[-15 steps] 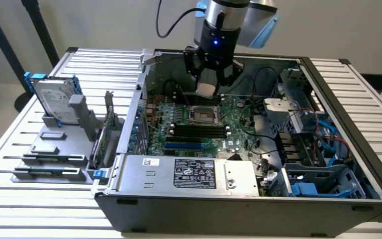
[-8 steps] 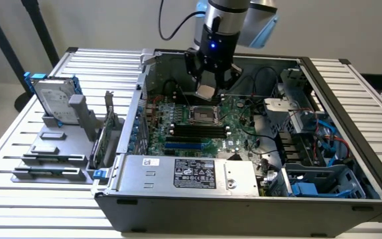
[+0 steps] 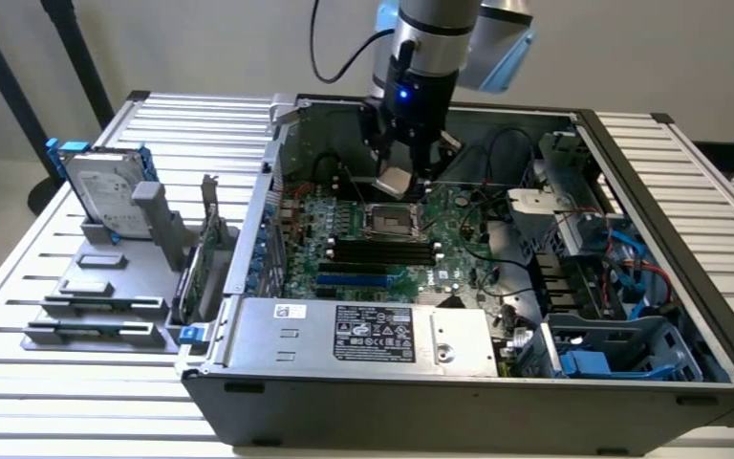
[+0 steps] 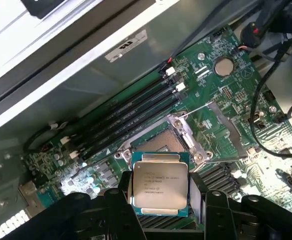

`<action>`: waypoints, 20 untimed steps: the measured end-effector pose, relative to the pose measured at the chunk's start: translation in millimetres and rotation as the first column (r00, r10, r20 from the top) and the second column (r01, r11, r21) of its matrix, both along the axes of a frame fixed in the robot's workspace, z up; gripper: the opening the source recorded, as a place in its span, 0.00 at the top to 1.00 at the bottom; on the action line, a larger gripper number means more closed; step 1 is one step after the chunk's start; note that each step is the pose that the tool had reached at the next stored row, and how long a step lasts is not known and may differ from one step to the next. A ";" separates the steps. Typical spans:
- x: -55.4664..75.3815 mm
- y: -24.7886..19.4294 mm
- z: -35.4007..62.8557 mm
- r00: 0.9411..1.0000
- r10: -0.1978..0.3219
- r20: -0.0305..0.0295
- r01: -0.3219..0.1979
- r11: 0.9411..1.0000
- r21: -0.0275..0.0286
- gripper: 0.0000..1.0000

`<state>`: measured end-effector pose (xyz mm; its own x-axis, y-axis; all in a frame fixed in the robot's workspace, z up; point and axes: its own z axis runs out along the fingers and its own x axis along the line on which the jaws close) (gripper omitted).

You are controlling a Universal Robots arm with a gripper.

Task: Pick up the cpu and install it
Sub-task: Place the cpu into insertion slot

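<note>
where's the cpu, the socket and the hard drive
cpu [image 4: 159,184], wrist view, middle of its silver top
socket [image 3: 393,222], exterior view, its dark centre
hard drive [image 3: 97,188], exterior view, its silver face

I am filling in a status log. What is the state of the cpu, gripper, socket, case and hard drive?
cpu: held in the gripper, above the socket, not yet seated.
gripper: shut on the cpu's edges.
socket: open and empty.
case: lying on its side, side panel off.
hard drive: upright in a rack outside the case.
</note>
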<state>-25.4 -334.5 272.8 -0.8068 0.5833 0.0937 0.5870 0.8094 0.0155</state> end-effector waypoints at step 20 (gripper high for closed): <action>0.0 0.0 -19.7 0.934 -0.356 0.000 0.356 0.934 0.000 0.45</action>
<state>-25.4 -334.5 253.1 -0.5462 0.8324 0.0938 0.8367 0.5474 0.0153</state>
